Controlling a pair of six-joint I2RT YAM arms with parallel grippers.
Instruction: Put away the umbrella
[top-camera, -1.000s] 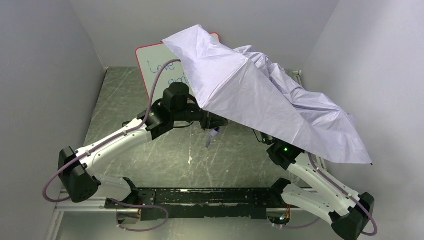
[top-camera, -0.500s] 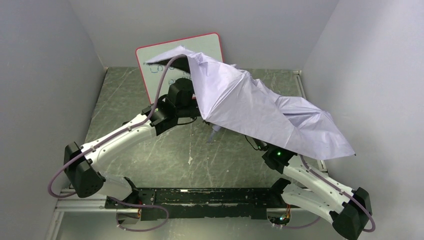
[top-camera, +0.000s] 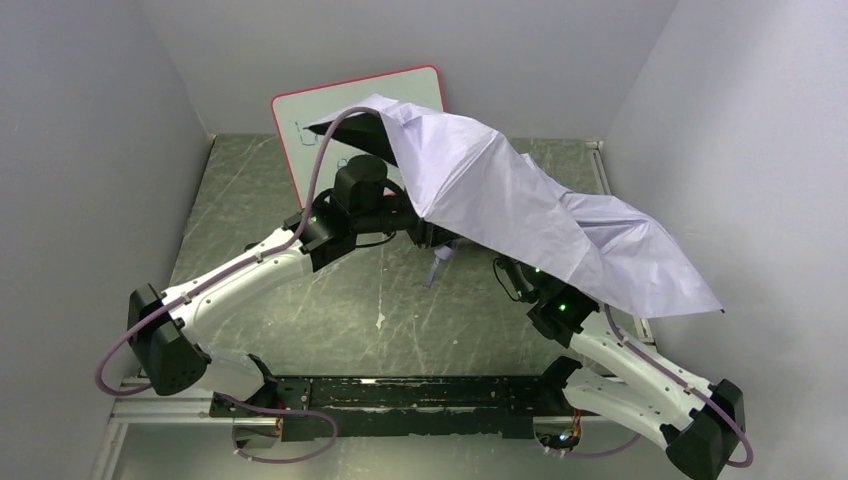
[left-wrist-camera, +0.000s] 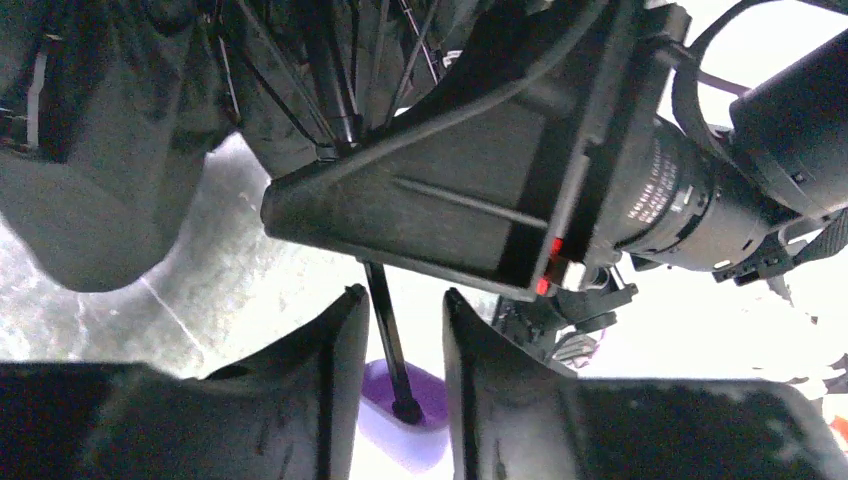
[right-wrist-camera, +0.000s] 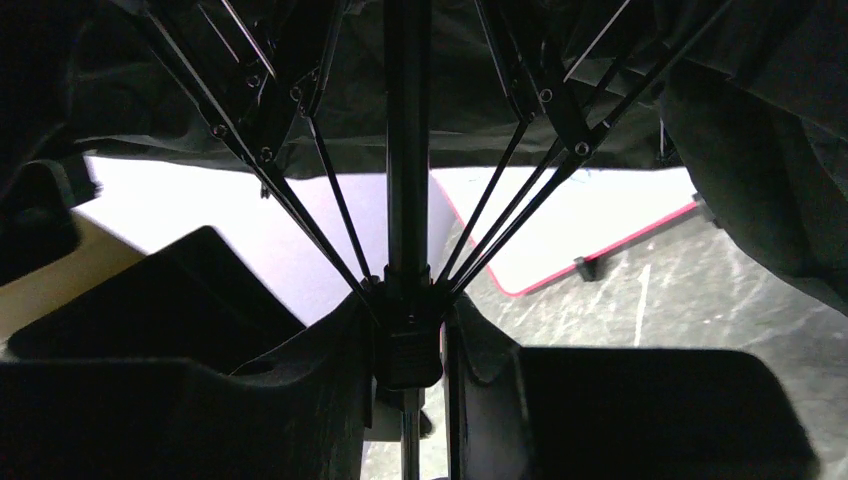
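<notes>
The pale lavender umbrella (top-camera: 520, 210) hangs half-collapsed over both grippers at the table's middle and right. Its strap (top-camera: 438, 268) dangles below. In the left wrist view my left gripper (left-wrist-camera: 405, 300) is open, with the thin black shaft (left-wrist-camera: 385, 330) passing between its fingers. The lavender handle (left-wrist-camera: 425, 390) lies just beyond them. In the right wrist view my right gripper (right-wrist-camera: 408, 330) is shut on the black runner (right-wrist-camera: 407, 350), where the ribs (right-wrist-camera: 300, 210) meet the shaft. The right gripper's fingers are hidden under the canopy in the top view.
A red-framed whiteboard (top-camera: 300, 130) leans against the back wall behind the left arm, and also shows in the right wrist view (right-wrist-camera: 560, 230). The right gripper's black body (left-wrist-camera: 450, 200) sits close above my left fingers. Grey walls enclose the table on the left, back and right.
The canopy has dropped and folded inward, uncovering the whiteboard's top. The left arm's elbow has shifted slightly. Both grippers stay under the canopy.
</notes>
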